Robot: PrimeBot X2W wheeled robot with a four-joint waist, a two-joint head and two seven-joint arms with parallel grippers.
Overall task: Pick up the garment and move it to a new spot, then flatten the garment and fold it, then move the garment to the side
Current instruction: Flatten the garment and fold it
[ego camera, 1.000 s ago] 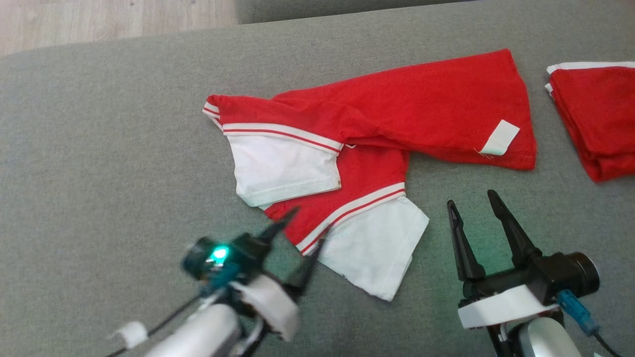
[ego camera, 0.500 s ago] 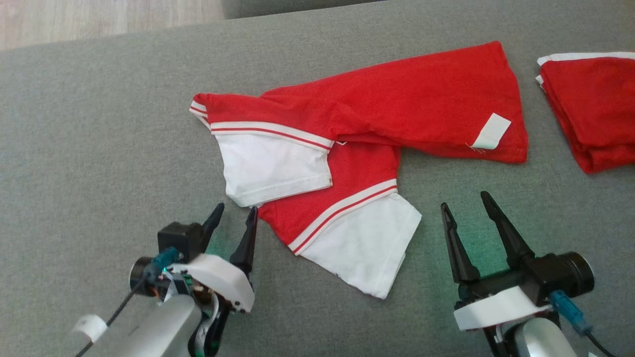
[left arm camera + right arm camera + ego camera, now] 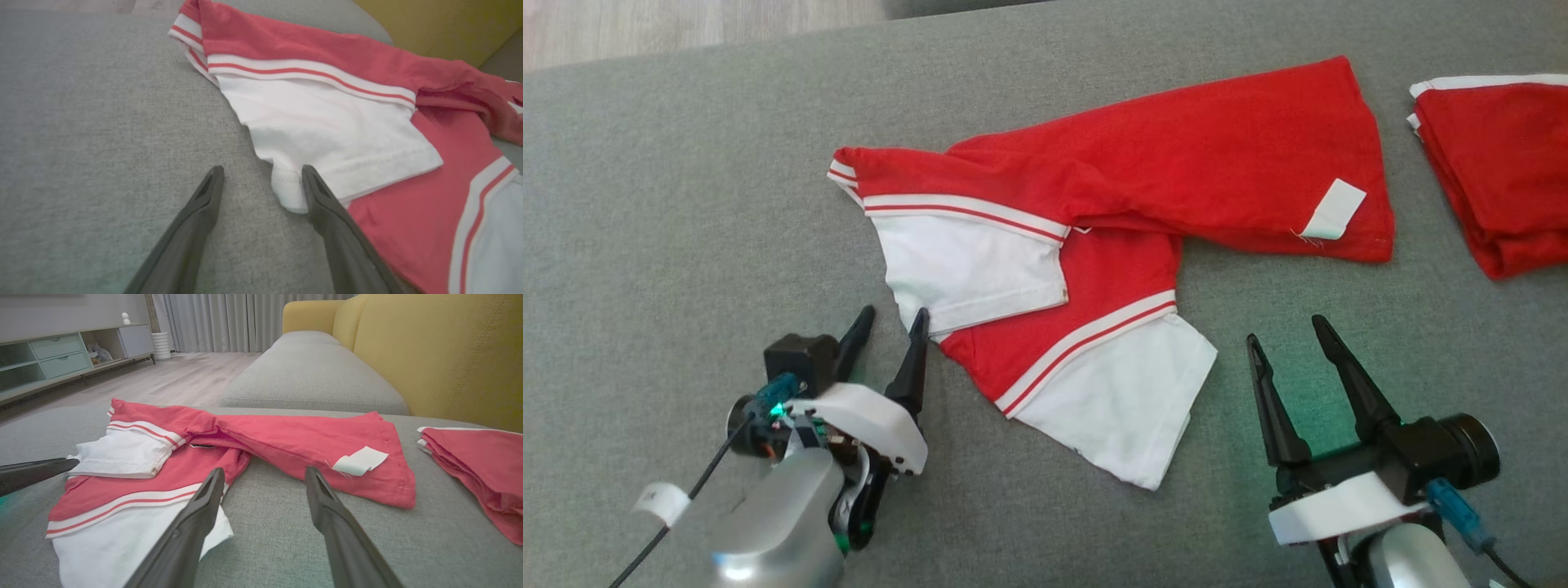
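Garment [image 3: 1127,188]: rumpled, centre frame
Left gripper [image 3: 894,311]: spread around white sleeve corner [image 3: 288,196]
Right gripper [image 3: 1284,329]: spread, empty, lower right
Grasp: best taken deep

one garment [image 3: 1176,163], one folded pile [image 3: 1494,171], two grippers [image 3: 895,310] [image 3: 1283,329]

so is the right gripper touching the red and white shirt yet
Apart. In the head view, bare grey cushion shows between the right gripper and the shirt, whose white sleeve edge lies nearest it.
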